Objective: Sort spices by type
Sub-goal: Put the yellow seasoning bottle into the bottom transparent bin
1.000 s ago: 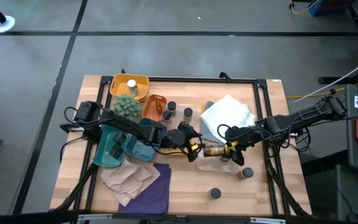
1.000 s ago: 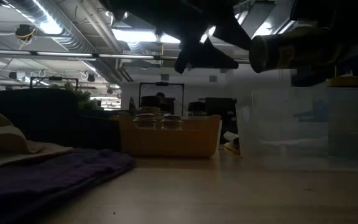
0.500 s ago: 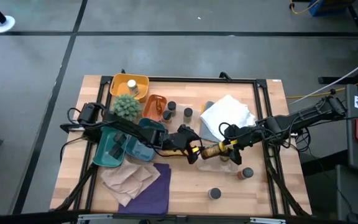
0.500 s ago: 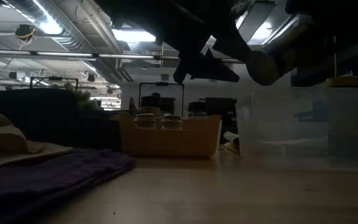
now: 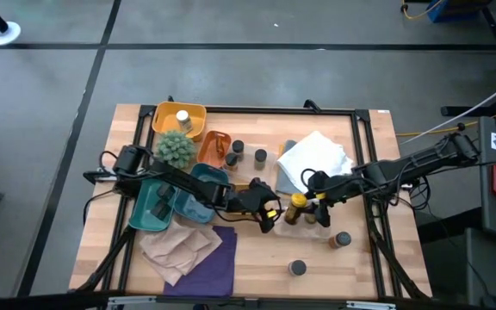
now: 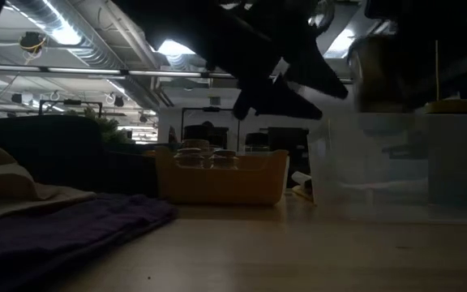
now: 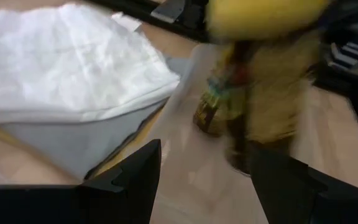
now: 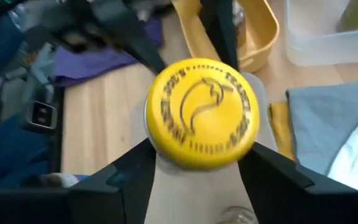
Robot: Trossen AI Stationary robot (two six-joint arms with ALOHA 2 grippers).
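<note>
The right gripper (image 8: 197,180) clasps the yellow-lidded spice jar (image 5: 296,207) upright over the clear container (image 5: 306,217) mid-table, the left gripper (image 5: 268,215) spread empty beside it, so lowering it straight before release seems wise.

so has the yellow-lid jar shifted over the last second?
Yes. The yellow-lid jar, held by the right gripper, has swung from lying on its side to lid-up, staying just below the white cloth.

We look down on a yellow-lidded spice jar (image 8: 201,115)

Our right gripper (image 8: 197,171) clasps it above the wooden table (image 8: 98,118), near a yellow tray (image 8: 260,37) and purple cloth (image 8: 92,59).
</note>
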